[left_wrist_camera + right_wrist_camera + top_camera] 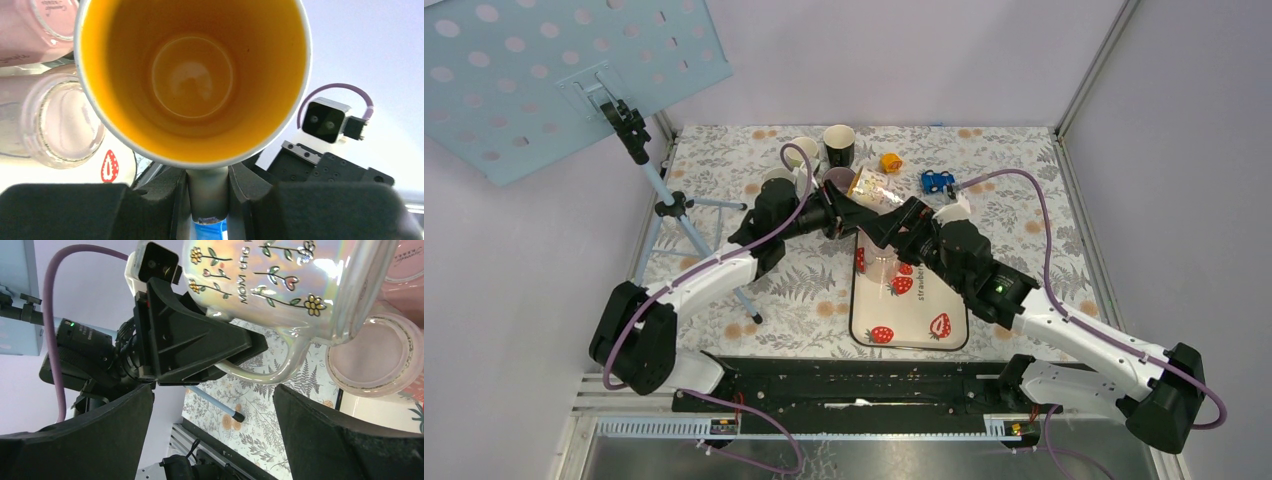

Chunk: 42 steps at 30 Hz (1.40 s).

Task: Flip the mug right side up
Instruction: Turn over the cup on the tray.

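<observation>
The mug (pixel 874 187) is iridescent white with flower prints and a yellow inside. It hangs tilted on its side in the air above the far end of the strawberry tray (pixel 924 330). My left gripper (pixel 839 215) is shut on its handle; the left wrist view looks straight into the mug's mouth (pixel 192 75), with the handle (pixel 207 195) pinched between the pads. The right wrist view shows the mug's printed side (pixel 280 285) and the left gripper (pixel 195 340) on the handle (pixel 270 372). My right gripper (pixel 212 425) is open and empty, just below and beside the mug (pixel 896 226).
A clear pinkish glass (pixel 879 270) stands on the tray under the mug (pixel 370 355). A white mug (pixel 802 152), a black cup (pixel 839 145), an orange toy (pixel 891 161) and a blue toy car (pixel 937 182) sit at the back. A tripod (pixel 664 205) stands at left.
</observation>
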### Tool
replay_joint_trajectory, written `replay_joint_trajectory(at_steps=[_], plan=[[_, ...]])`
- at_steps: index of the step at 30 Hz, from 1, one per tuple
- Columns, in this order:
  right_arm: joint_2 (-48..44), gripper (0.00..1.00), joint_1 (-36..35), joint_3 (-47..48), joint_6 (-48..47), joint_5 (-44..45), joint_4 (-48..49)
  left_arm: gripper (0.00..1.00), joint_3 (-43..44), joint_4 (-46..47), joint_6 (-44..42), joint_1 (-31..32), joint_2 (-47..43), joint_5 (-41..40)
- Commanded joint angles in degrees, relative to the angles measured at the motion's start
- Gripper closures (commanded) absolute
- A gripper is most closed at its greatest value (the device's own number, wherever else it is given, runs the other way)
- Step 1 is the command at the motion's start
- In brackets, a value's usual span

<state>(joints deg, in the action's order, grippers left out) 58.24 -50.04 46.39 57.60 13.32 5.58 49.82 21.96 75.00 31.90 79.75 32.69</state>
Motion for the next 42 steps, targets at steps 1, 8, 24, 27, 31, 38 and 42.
replay_joint_trajectory(at_steps=[1, 8, 24, 27, 31, 38, 42], plan=[[-1.2, 0.03, -0.7, 3.2, -1.8, -0.5, 1.3, 1.00, 4.9, 5.3, -3.7, -0.6, -5.0, -1.5], [-2.2, 0.02, -0.7, 3.6, -2.7, -0.1, -1.4, 1.00, 7.5, -1.6, -8.3, -1.1, -6.9, -3.6], [-2.9, 0.00, -0.7, 13.3, -10.8, 3.4, -17.3, 1.00, 12.1, -18.9, -20.3, -2.9, -13.4, -11.7], [-1.7, 0.00, -0.6, 15.6, -12.8, 3.3, -21.0, 1.00, 13.1, -22.6, -22.8, -3.8, -14.7, -13.6], [0.2, 0.00, -0.6, 17.4, -14.2, 2.1, -24.3, 1.00, 13.8, -27.1, -25.1, -5.2, -15.8, -14.9], [1.9, 0.00, 6.0, 17.8, -15.3, -3.9, -26.9, 1.00, 13.5, -31.9, -28.5, -6.9, -16.5, -18.0], [1.0, 0.00, 12.1, 16.0, -16.1, -7.9, -26.8, 1.00, 13.3, -33.4, -30.3, -6.9, -15.8, -20.2]])
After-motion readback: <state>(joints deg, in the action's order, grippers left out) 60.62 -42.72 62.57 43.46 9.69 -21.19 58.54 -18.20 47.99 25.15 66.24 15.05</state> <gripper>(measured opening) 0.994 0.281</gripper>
